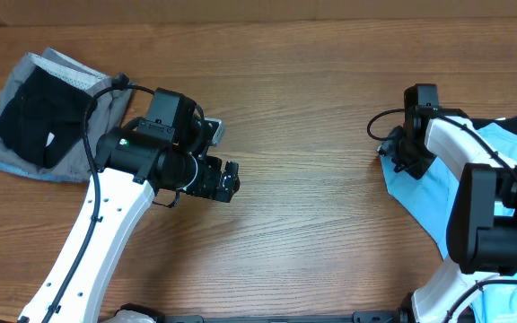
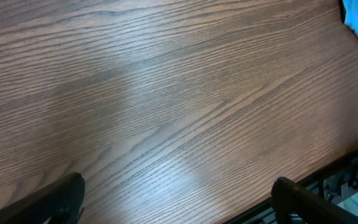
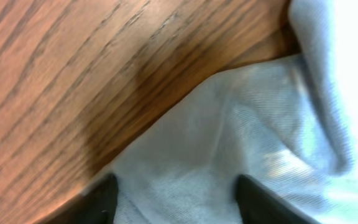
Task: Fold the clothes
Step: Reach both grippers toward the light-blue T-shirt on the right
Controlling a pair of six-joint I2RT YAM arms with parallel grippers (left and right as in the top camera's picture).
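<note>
While left gripper is hovering fingers-apart over the table, right gripper is straddling, unclamped, the light-blue T-shirt.

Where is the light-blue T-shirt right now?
In the overhead view, the light-blue T-shirt lies at the far right, partly under the right arm, its left corner at the right gripper.

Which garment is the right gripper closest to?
The light-blue T-shirt on the right: the right gripper's open fingers straddle its fabric. The grey garment and black garment lie piled at the far left.
</note>
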